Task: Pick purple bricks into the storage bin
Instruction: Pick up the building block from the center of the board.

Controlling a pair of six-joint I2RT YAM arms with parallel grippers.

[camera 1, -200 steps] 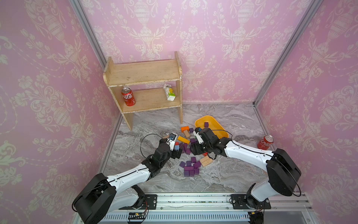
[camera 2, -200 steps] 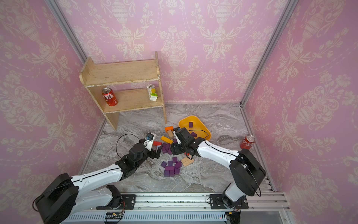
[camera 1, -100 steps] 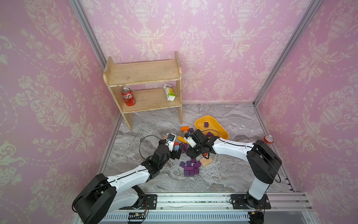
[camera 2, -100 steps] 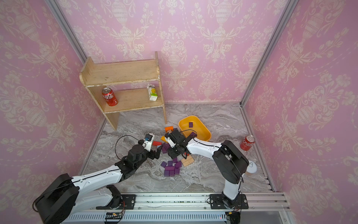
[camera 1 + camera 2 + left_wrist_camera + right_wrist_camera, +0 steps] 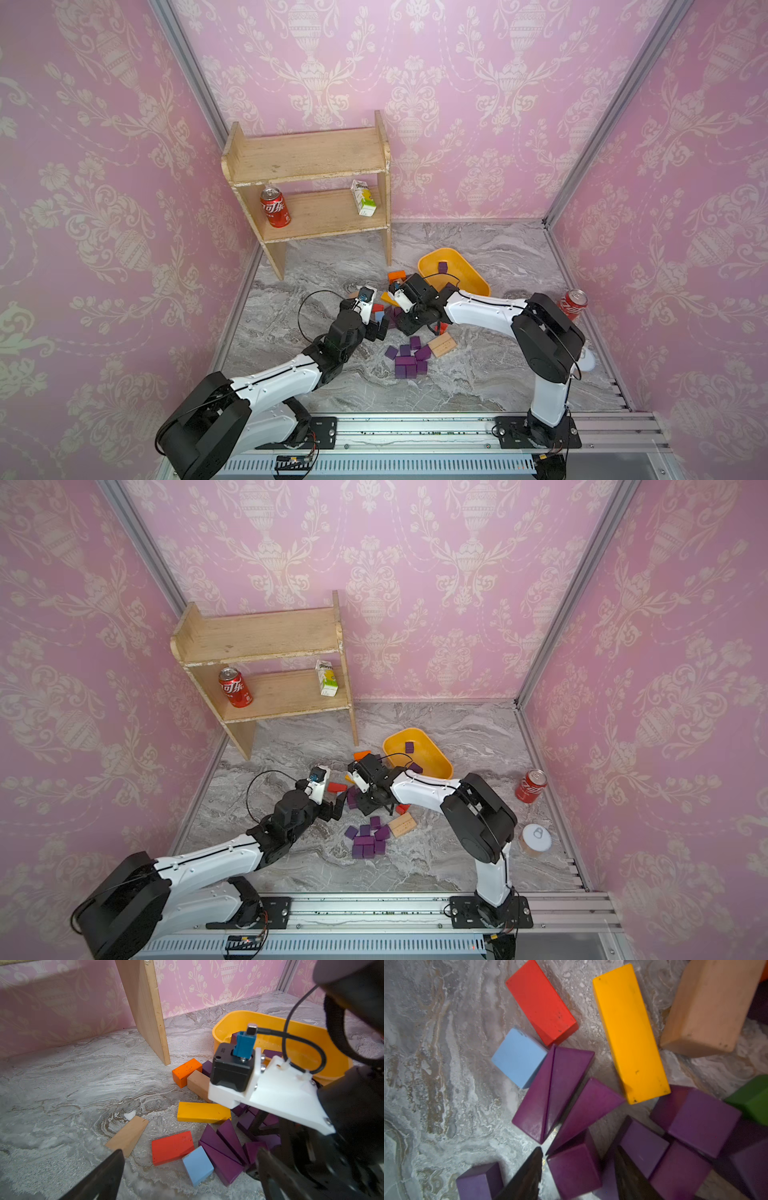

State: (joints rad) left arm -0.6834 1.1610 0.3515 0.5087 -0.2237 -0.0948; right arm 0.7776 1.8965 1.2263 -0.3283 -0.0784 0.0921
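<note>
Only the right wrist view shows a purple brick sitting between the jaws of the right gripper; whether it is pinched, I cannot tell. The jaws of the left gripper are spread wide.

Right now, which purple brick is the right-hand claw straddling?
The purple cube alone sits between the right gripper's black fingers; the purple wedges and other cubes lie outside them.
</note>
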